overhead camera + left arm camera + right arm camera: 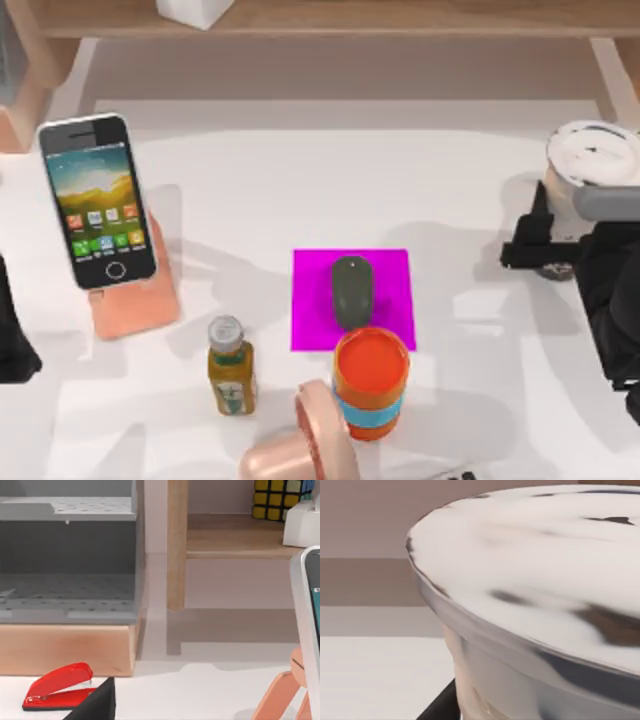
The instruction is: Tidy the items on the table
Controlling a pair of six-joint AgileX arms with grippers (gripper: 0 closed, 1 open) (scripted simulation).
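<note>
Mouse [352, 290] on magenta mat [310, 300] — right tool [528, 243] beside bubble tea cup [592, 160].

one mouse [352, 290], one smartphone [97, 201], perhaps two cups [371, 382].

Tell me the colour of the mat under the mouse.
Bright magenta; the mat under the dark grey mouse shows best in the top view.

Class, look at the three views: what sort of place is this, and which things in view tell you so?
Probably a rendered office-style desk. A smartphone leans on a stand, a computer mouse sits on a magenta mat, and a red stapler lies near a wooden shelf. Drinks stand about on the white table.
</note>
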